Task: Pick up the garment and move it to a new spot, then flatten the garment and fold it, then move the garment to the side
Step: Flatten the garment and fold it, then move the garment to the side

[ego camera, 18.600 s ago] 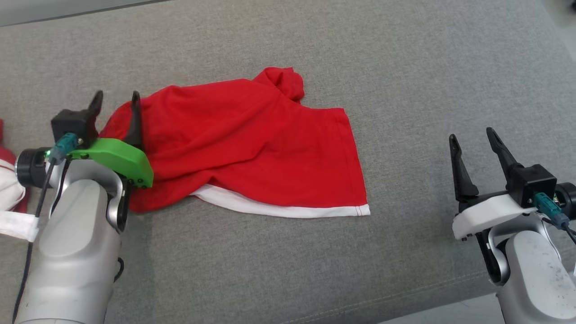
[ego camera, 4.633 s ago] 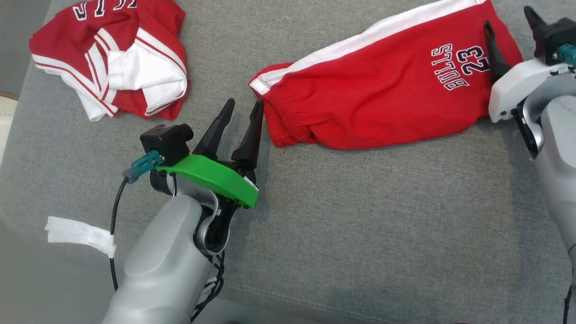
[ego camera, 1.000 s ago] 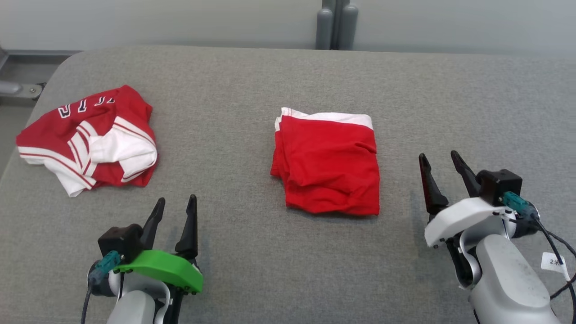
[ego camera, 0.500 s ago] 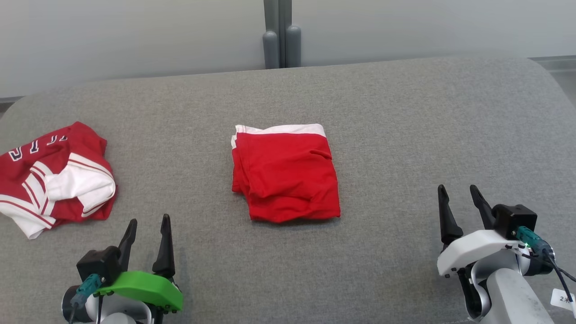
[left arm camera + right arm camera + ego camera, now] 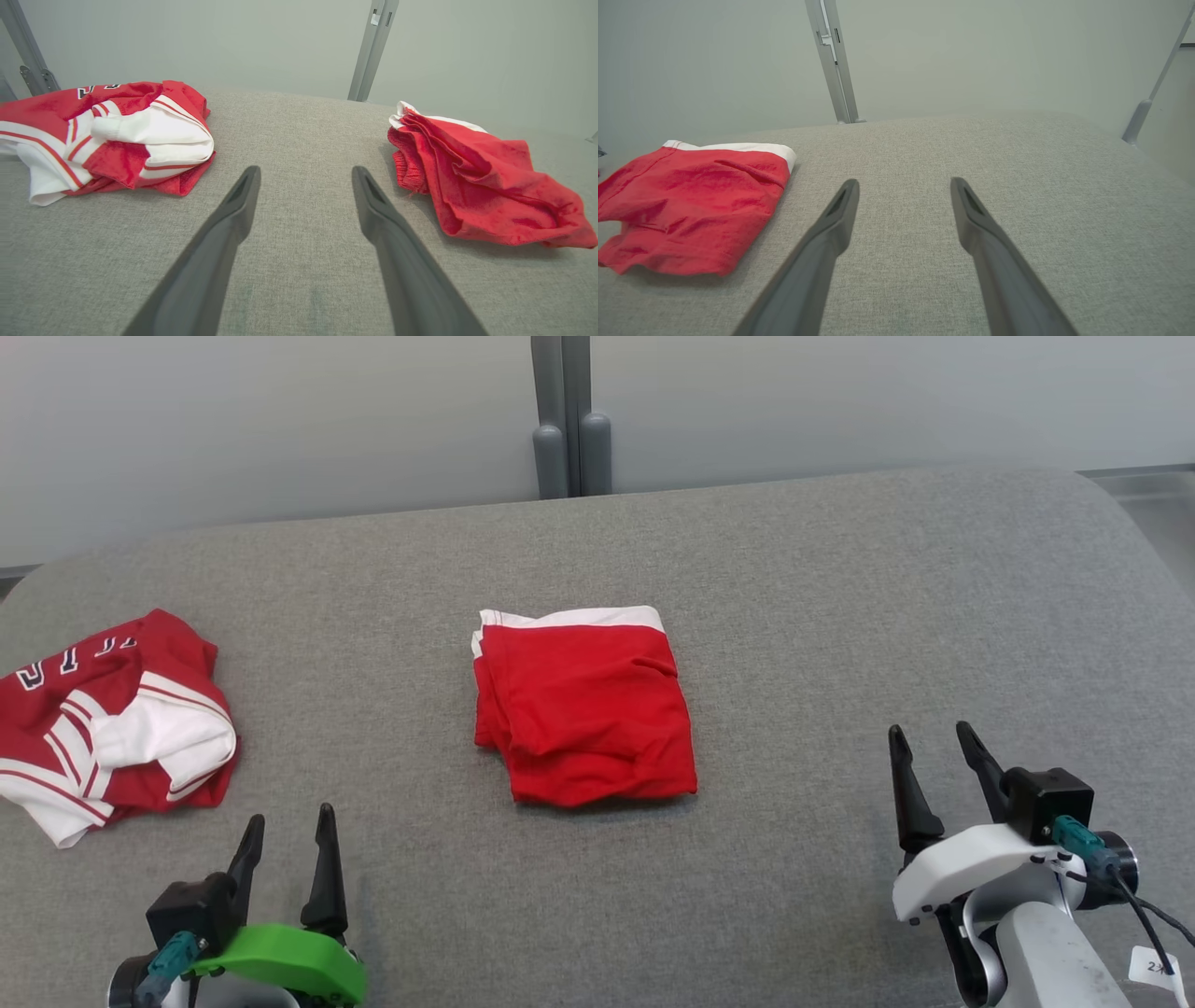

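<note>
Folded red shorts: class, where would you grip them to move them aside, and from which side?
Probably the left edge of the folded red shorts, where stacked layers bunch thick: come low from the left with the open left gripper.

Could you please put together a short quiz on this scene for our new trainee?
1. True or false: the left claw grips the folded red garment.
2. Where does the crumpled jersey lie, relative to the folded red garment? A) on the robot's left B) on the robot's right C) on top of it
3. Fill in: the garment's white band runs along its edge ____ from the robot.
Key: 1 false; 2 A; 3 farthest.
</note>
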### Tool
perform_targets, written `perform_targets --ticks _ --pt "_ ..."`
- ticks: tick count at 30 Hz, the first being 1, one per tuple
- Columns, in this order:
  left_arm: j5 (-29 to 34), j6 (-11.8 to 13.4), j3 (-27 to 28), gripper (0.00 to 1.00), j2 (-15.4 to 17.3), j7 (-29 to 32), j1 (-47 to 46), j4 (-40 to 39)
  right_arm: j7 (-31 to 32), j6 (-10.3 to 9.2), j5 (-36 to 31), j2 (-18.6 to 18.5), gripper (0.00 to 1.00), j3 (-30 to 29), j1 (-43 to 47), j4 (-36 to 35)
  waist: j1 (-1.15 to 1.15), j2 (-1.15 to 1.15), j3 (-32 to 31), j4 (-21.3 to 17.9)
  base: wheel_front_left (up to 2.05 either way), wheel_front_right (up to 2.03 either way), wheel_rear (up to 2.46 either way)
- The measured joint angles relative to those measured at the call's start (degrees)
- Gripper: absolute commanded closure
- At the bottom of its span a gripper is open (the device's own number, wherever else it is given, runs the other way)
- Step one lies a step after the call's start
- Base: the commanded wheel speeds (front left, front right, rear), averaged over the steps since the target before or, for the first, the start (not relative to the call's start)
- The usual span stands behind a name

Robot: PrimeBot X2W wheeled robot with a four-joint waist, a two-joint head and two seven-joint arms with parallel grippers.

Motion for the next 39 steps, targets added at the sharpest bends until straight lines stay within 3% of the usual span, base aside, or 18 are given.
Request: perform_targets --ticks 16,30,39 --pt "3.6 0.0 3.3 0.00 -0.2 0.0 1.6 -0.6 0.0 0.00 1.2 0.0 0.00 2.7 0.5 -0.5 0.00 0.00 -0.2 0.6 0.00 0.00 0.00" --pt "3.1 0.0 2.0 0.00 -0.3 0.0 1.5 -0.2 0.0 0.00 1.0 0.0 0.00 3.4 0.5 -0.1 0.00 0.00 0.2 1.0 0.00 0.00 0.00" --pt "2.6 0.0 -1.3 0.00 -0.4 0.0 -1.1 -1.8 0.0 0.00 1.5 0.0 0.00 6.1 -3.4 1.0 0.00 0.00 3.6 3.3 0.00 0.00 0.00"
